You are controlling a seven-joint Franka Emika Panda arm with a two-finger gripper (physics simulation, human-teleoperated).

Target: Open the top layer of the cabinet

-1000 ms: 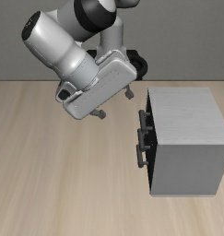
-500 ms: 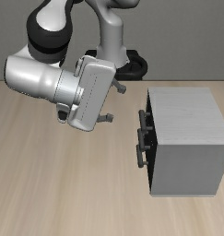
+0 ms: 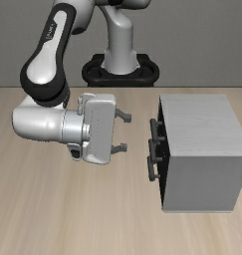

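The grey box-shaped metal cabinet [image 3: 202, 149] stands on the light wooden table [image 3: 53, 209] at the exterior view's right. No layer is visibly pulled out, and its dark bar handles [image 3: 152, 151] face the white arm [image 3: 53, 125]. The jaws stand wide and empty, near the handles yet apart from them. The handles sit stacked close together, so I judge the risk is closing on a lower one, or slipping off a shallow grip while pulling. No writing is readable.
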